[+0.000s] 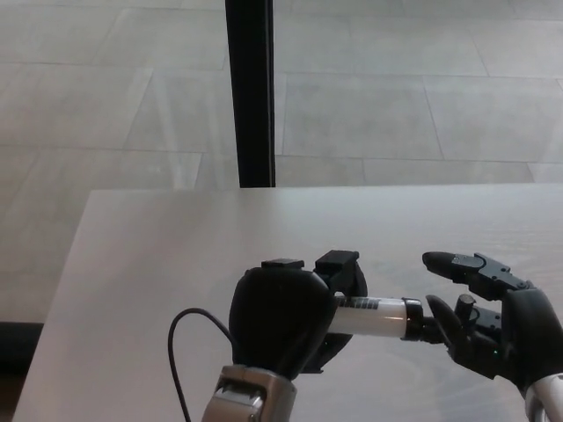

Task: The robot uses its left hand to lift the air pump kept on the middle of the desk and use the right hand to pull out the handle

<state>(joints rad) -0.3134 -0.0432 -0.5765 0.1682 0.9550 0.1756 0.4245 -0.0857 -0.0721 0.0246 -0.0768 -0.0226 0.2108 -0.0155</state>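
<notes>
low in the centre of the frame, the left hand (283,321) is clamped on the air pump (376,316) above the desk (158,255). at lower right, the right hand (488,325) meets the hidden handle; its closure is unclear. a partial grasp could slip when pulling.

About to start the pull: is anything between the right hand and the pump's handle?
Nothing visible. The right hand is already at the handle end of the air pump, which the left hand holds above the desk.
</notes>
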